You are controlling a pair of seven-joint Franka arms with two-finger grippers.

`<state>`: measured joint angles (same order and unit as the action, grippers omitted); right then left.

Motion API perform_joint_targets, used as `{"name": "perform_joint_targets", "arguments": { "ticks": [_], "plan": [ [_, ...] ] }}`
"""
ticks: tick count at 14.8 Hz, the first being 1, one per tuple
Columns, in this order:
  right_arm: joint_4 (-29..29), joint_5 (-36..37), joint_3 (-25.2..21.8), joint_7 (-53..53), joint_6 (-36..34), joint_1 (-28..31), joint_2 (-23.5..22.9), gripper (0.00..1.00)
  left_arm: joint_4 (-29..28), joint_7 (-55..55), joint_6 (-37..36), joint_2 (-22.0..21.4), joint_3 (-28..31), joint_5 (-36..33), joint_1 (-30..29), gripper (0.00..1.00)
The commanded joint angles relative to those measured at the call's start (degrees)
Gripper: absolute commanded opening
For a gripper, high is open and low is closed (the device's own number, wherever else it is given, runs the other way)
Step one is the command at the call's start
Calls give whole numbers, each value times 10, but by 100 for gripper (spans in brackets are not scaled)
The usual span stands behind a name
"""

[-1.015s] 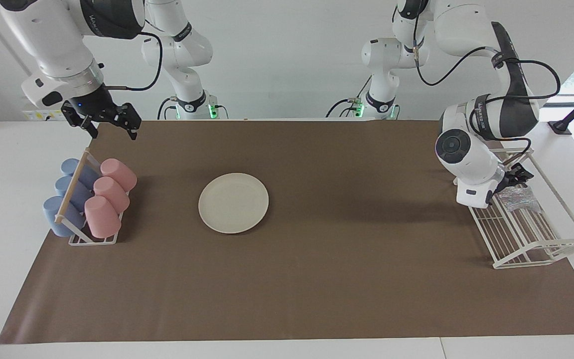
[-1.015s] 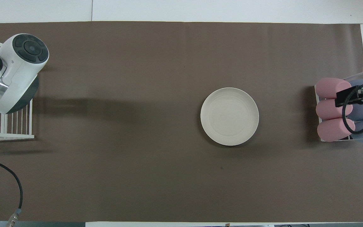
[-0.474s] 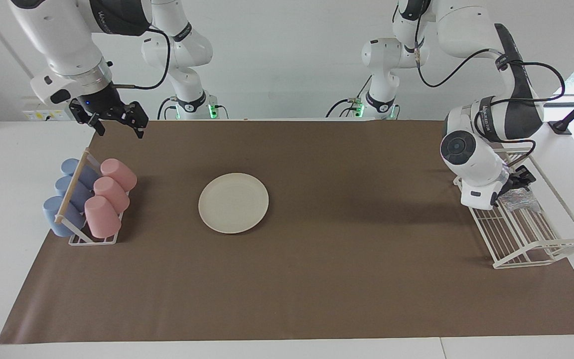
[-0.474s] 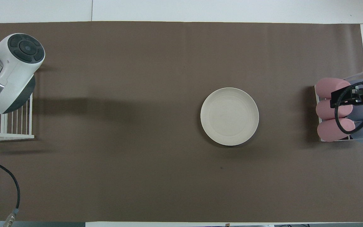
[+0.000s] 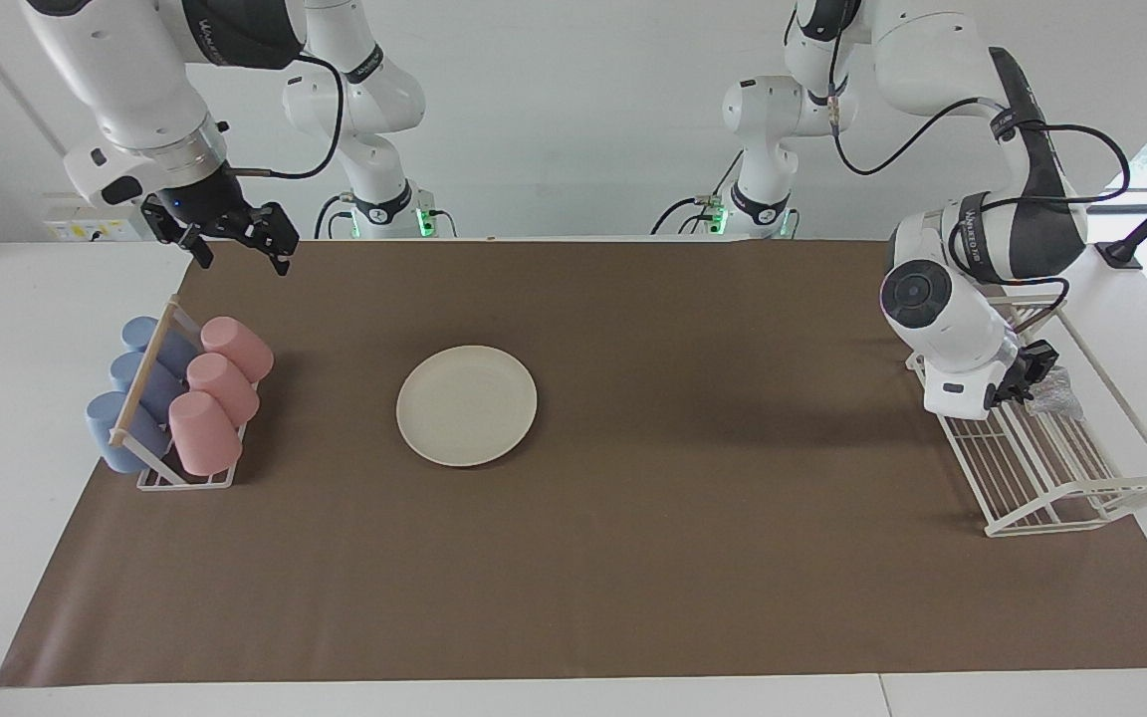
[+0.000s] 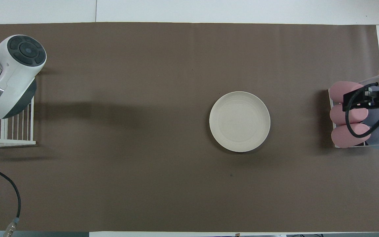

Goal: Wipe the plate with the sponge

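The cream-white plate (image 5: 466,405) (image 6: 239,121) lies flat on the brown mat, nothing on it. My left gripper (image 5: 1030,376) reaches down into the white wire rack (image 5: 1061,478) at the left arm's end of the table. It is shut on the silvery mesh sponge (image 5: 1053,390), which bunches up beside the fingers. In the overhead view the left arm's wrist (image 6: 15,75) hides both gripper and sponge. My right gripper (image 5: 240,257) (image 6: 372,99) hangs open and empty in the air over the cup rack.
A small rack with pink cups (image 5: 215,393) (image 6: 349,118) and blue cups (image 5: 140,388) lying on their sides stands at the right arm's end. The wire rack (image 6: 5,131) sits on the mat's edge. A cable (image 6: 8,184) trails near the robots.
The left gripper has closed on the sponge, which was spread out in the rack and is now bunched up. The right gripper has barely moved.
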<state>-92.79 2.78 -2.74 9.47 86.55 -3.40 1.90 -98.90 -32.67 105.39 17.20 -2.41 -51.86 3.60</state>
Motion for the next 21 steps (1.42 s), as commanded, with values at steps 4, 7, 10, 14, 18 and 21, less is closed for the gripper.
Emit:
{"name": "perform_joint_targets", "arguments": {
  "ticks": [4, 7, 10, 14, 18, 21],
  "plan": [
    [5, 7, 12, 46, -21, 1, 3, 100, 47, -2, -21, -5, -1, 40, 0, 0],
    [16, 6, 12, 99, -33, 1, 3, 100, 147, -2, -117, -4, -1, 175, 5, 0],
    [16, 6, 17, 159, -33, 1, 3, 100, 222, -4, -195, -10, 0, 346, 11, 0],
    [25, -20, 62, 290, -56, 1, 3, 100, 235, -10, -223, -44, 7, 598, -35, 0],
    [26, -91, 87, 469, -96, 1, 7, 100, 218, -4, -228, -68, 10, 812, -88, 0],
    [22, -135, 115, 567, -67, 1, 9, 100, 80, 33, -174, -137, 11, 954, -94, 0]
  ]
}}
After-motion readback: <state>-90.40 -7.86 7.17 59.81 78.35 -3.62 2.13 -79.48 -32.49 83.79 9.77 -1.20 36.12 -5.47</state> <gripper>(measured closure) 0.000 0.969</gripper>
